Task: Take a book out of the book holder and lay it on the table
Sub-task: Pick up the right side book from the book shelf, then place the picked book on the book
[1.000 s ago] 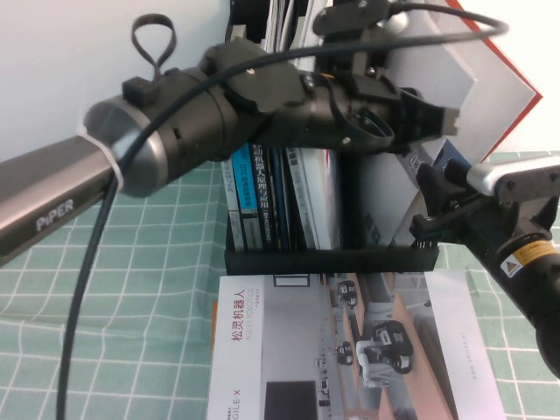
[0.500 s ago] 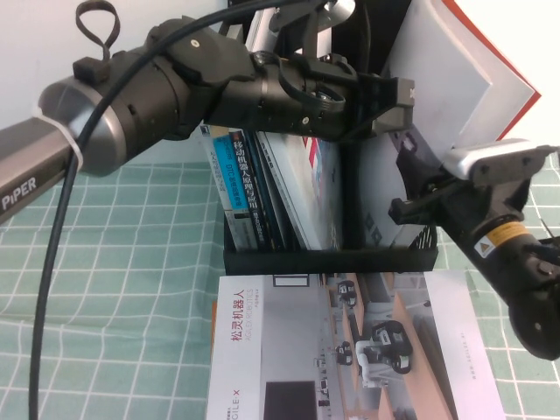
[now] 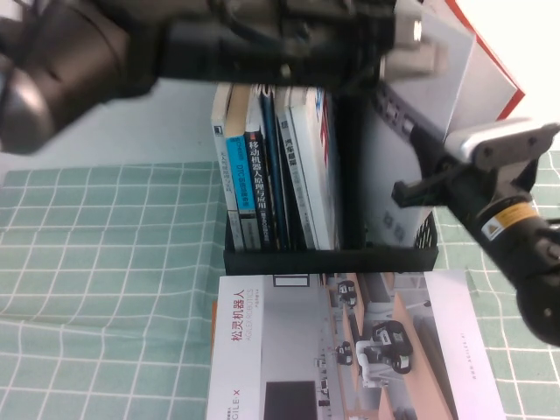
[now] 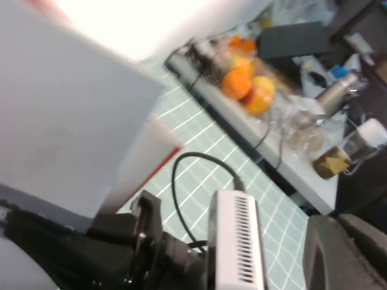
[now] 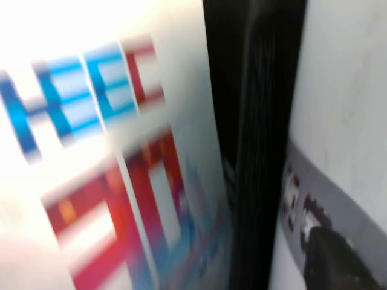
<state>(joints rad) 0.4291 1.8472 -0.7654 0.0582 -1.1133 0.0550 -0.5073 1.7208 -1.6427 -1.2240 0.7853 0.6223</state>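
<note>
The black book holder (image 3: 332, 260) stands upright on the mint-green gridded table (image 3: 105, 262). A white-covered booklet (image 3: 385, 184) stands in its right compartment, and only part of the cover shows. In the right wrist view it (image 5: 344, 121) shows a greyish band with tiny dark marks beside the holder's black divider (image 5: 254, 151). My right gripper (image 3: 409, 188) is against this booklet at the compartment's right side. My left gripper (image 3: 411, 44), blurred, is high above the holder, next to the grey-covered red-edged book (image 3: 459, 83), which leans out at the top right.
Several books (image 3: 271, 166) fill the holder's left compartment. A booklet with a grey indoor robot photo (image 3: 350, 350) lies flat on the table in front of the holder. In the left wrist view a side bench holds fruit (image 4: 248, 84) and bottles.
My left arm has risen toward the top edge of the high view and now shows blurred. The right arm has shifted slightly and stays at the right compartment.
</note>
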